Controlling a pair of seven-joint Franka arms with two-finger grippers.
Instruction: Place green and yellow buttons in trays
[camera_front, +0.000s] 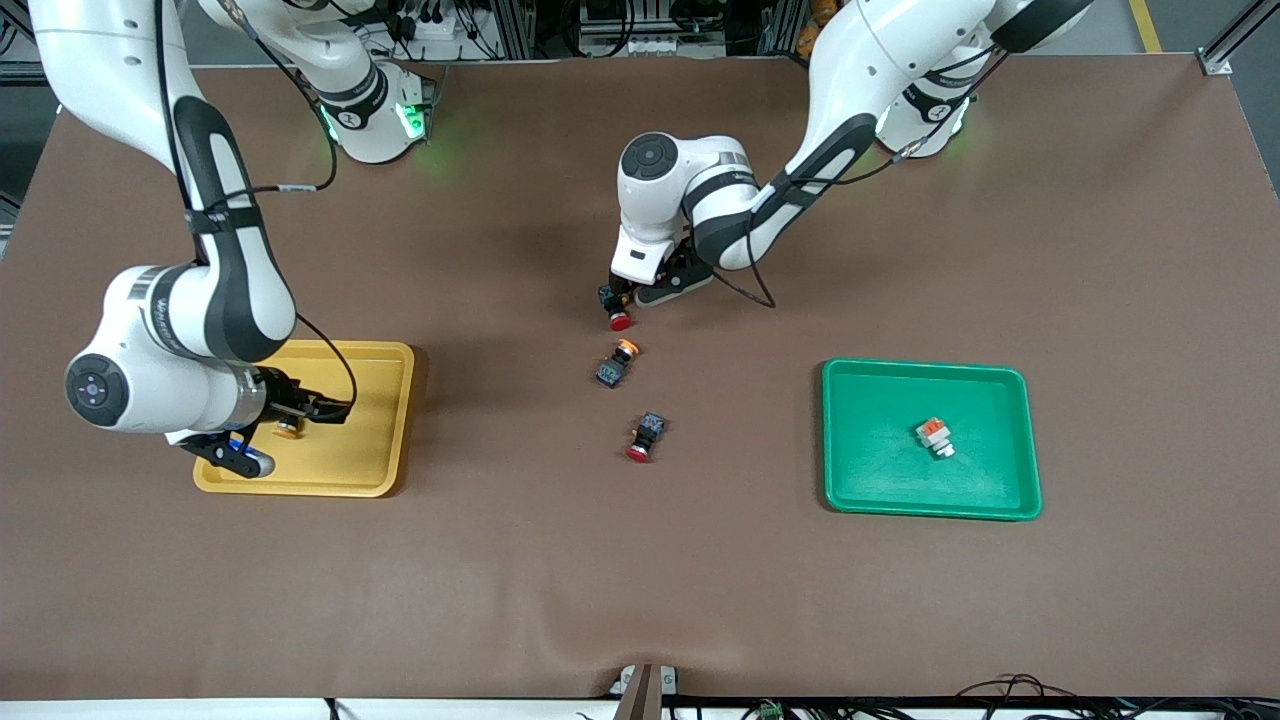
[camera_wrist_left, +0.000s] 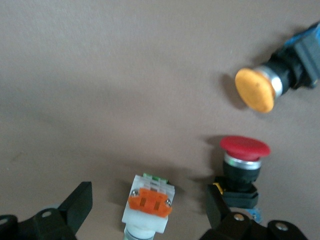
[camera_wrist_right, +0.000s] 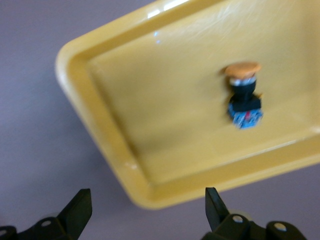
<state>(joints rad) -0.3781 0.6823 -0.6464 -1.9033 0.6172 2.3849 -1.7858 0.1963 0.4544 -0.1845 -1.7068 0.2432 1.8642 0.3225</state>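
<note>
left gripper (camera_wrist_left: 145, 215): low over mid-table, fingers spread wide with a white button (camera_wrist_left: 147, 205) standing between them, neither finger touching it
white button: on the cloth, orange block on top, just beside a red button (camera_front: 619, 318)
red button: on its side by the left gripper's finger, red cap toward the camera
yellow button (camera_front: 618, 362): lying on its side on the cloth, a little nearer the camera than the red one
second red button (camera_front: 645, 437): nearer the camera again, on its side, apart from the rest
green tray (camera_front: 1015, 440): toward the left arm's end, one white button (camera_front: 934, 436) lying in it
right gripper (camera_wrist_right: 147, 212): hanging over the yellow tray's (camera_wrist_right: 115, 145) corner, fingers apart and holding nothing
yellow tray: toward the right arm's end, one yellow-capped button (camera_wrist_right: 244, 92) resting inside
</note>
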